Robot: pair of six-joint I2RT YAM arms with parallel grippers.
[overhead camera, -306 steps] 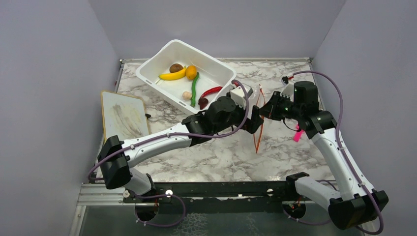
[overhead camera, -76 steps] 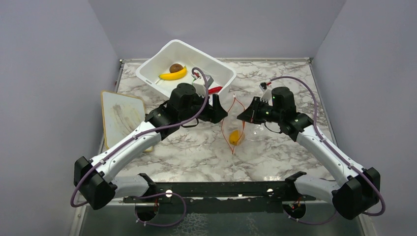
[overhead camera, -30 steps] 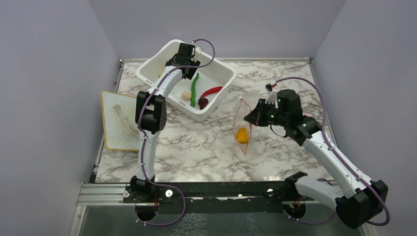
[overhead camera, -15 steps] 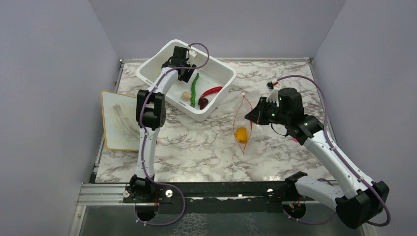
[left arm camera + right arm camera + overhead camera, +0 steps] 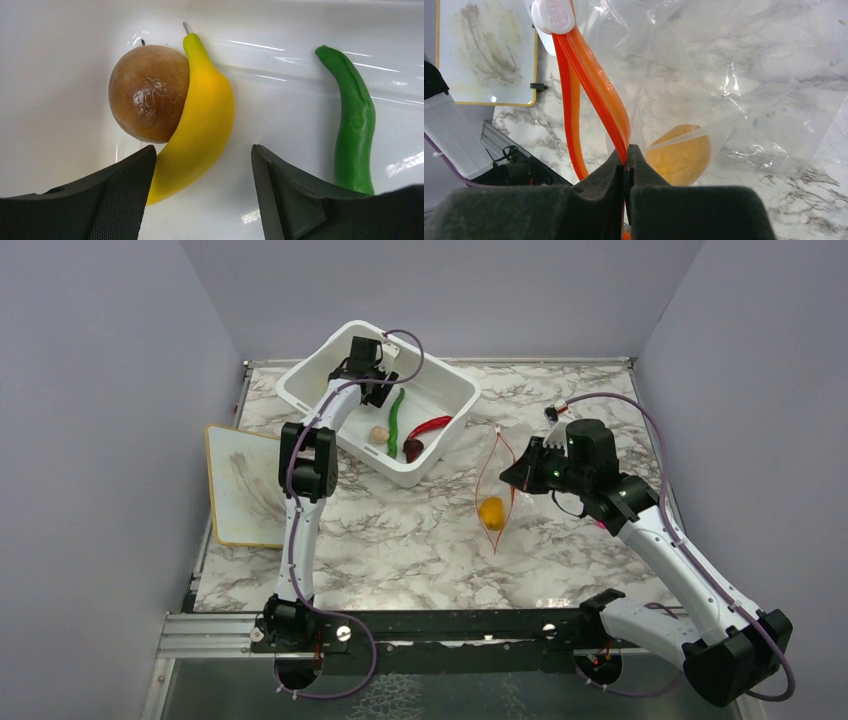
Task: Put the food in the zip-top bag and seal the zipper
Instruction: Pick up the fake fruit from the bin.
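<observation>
My left gripper (image 5: 202, 150) is open inside the white tub (image 5: 300, 375), its jaws on either side of the lower end of the yellow banana (image 5: 200, 125). The brown ball (image 5: 149, 92) touches the banana's left side, and the long green pod (image 5: 354, 122) lies to the right. My right gripper (image 5: 626, 152) is shut on the orange-red zipper (image 5: 596, 92) of the clear zip-top bag (image 5: 744, 100), holding its mouth up and open. The orange fruit (image 5: 680, 155) lies inside the bag (image 5: 490, 512). The red chili (image 5: 430, 425), mushroom (image 5: 379, 433) and dark red piece (image 5: 413, 448) lie in the tub.
A small whiteboard (image 5: 243, 485) with a yellow frame lies at the table's left edge. The tub stands at the back left of the marble table (image 5: 420, 540). Grey walls close in the back and both sides.
The left arm took the orange fruit from the tub, put it in the bag and reached into the tub, settling over the banana. The right gripper keeps holding the zipper.
</observation>
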